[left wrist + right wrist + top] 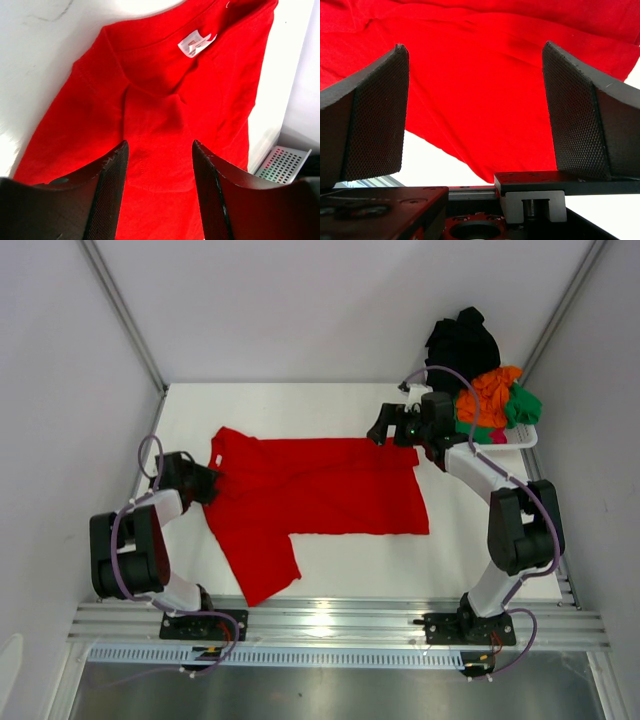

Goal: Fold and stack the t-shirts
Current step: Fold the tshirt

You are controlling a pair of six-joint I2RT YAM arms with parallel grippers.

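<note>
A large bright red t-shirt (320, 490) lies spread flat on the white table (330, 405), one sleeve pointing toward the near edge. My left gripper (212, 480) sits at the shirt's left end by the collar. In the left wrist view its jaws (159, 150) stand apart over the red cloth (165, 100), below the white neck label (196, 44). My right gripper (378, 430) hovers at the shirt's far right edge, open wide (474, 47) with red cloth (485, 65) and white table beyond it. Black (462, 340), orange (490, 390), green (522, 405) and pink (497, 437) t-shirts are piled at the back right.
A white plastic basket (525, 437) at the back right corner holds the crumpled shirts; its perforated wall (282, 162) shows in the left wrist view. Grey walls close the table on both sides. An aluminium rail (330, 620) runs along the near edge.
</note>
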